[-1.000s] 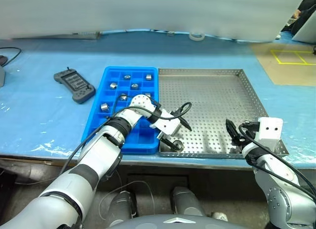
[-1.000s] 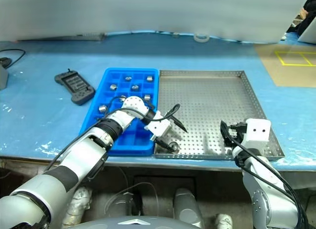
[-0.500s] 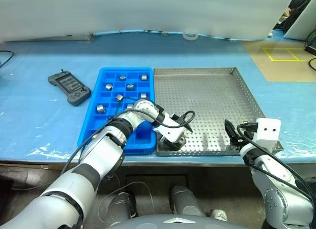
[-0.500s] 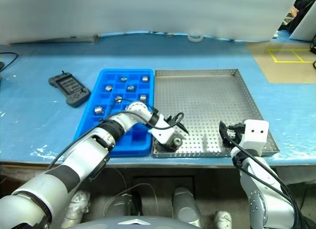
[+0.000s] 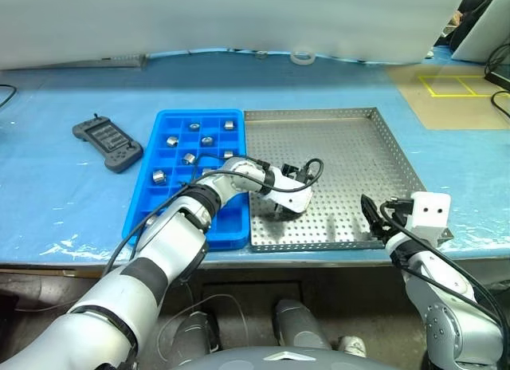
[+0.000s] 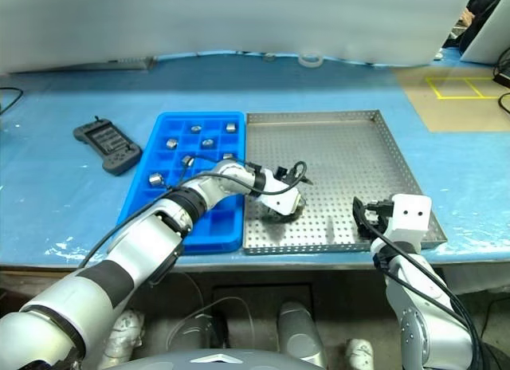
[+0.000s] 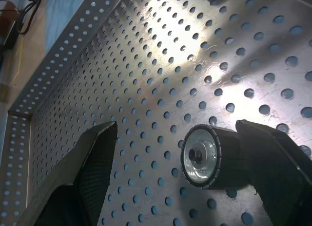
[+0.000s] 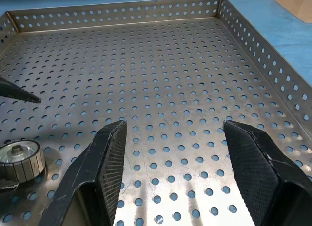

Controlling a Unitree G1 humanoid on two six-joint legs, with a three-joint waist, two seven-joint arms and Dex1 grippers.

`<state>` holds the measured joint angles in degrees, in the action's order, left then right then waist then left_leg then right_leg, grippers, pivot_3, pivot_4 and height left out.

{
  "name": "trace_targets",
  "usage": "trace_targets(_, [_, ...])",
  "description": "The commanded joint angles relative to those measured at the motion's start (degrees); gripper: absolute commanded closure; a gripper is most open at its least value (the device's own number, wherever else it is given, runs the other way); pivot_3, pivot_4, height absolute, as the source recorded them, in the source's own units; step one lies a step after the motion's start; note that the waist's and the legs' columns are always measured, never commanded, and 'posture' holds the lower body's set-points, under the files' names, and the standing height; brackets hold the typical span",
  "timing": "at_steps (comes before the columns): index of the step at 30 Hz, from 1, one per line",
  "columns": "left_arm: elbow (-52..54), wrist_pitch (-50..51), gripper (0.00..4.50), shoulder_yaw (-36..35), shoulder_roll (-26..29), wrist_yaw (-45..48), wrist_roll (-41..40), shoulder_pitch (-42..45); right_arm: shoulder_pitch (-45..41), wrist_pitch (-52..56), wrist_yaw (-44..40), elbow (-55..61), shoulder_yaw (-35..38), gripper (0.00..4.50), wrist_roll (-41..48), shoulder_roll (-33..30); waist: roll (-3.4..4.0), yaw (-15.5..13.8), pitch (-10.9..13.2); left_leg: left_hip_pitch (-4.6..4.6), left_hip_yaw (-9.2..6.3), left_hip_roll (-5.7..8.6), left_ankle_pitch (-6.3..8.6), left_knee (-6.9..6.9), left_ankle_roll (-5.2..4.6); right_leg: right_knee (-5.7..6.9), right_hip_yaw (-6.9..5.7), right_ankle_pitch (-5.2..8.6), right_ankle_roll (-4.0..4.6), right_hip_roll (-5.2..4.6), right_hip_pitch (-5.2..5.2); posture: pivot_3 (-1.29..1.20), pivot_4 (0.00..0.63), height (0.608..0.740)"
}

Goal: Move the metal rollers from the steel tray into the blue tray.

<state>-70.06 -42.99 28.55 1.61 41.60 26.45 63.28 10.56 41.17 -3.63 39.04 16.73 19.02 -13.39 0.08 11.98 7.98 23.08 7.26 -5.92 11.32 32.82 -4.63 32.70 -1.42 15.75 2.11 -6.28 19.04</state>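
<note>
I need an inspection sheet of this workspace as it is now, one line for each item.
Surface: table under a light-blue cover.
Job's things: steel tray holds one metal roller; the blue tray beside it holds several rollers in its compartments.
Clutter: black handheld controller; white tape ring at the far edge.
Grippers: left gripper open, roller between its fingers, against one of them; right gripper open over the tray floor, nothing between its fingers.
Cables: black cable looping at the left wrist.
Surroundings: brown mat with yellow lines on the right.
</note>
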Motion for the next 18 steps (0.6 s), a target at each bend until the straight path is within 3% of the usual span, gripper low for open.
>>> trace_targets(1, [-0.28, 1.37, 0.43, -2.11, 0.14, -0.69, -1.58, 2.56, -1.02, -1.6, 0.07, 0.57, 0.21, 1.2, -0.42, -0.01, 0.0, -0.02, 0.0, 0.0, 0.0, 0.0, 0.0, 0.0, 0.0, 0.0, 0.0, 0.0, 0.0, 0.0, 0.0, -0.54, 0.15, 0.74])
trace_targets(3, [-0.28, 1.71, 0.43, -4.3, -0.07, 1.76, -4.49, 2.62, -1.56, -1.74, -0.11, 0.22, -0.11, 1.2, -0.42, -0.05, 0.0, -0.06, 0.0, 0.0, 0.0, 0.0, 0.0, 0.0, 0.0, 0.0, 0.0, 0.0, 0.0, 0.0, 0.0, -0.54, 0.15, 0.74])
trace_targets(7, [2.4, 3.96, 0.43, -11.58, -1.55, 15.42, -15.88, 1.61, -3.23, -2.16, -1.14, -1.11, -0.89, 1.2, -0.26, -0.72, 0.0, -0.23, 0.0, 0.01, -0.01, 0.0, 0.0, -0.01, -0.01, 0.0, -0.01, 0.0, 0.01, 0.0, 0.0, -0.51, 0.15, 0.74])
trace_targets(12, [12.86, 22.24, 0.43, -20.28, -1.21, 36.45, -32.63, -0.24, -7.22, -2.74, -5.43, -4.22, -3.31, 1.2, 0.41, -3.3, 0.0, -0.34, 0.0, 0.01, -0.01, 0.02, 0.01, 0.0, -0.03, 0.03, -0.02, -0.03, 0.08, -0.03, 0.02, -0.47, 0.15, 0.74])
trace_targets(18, [24.35, 38.88, 0.43, -25.07, 4.18, 35.63, -39.01, -2.72, -13.34, -3.51, -14.16, -9.34, -8.36, 1.2, 2.36, -6.87, 0.02, -0.54, 0.01, -0.01, -0.01, 0.01, 0.01, -0.03, -0.02, 0.05, -0.05, -0.03, 0.08, -0.03, 0.04, -0.4, 0.15, 0.74])
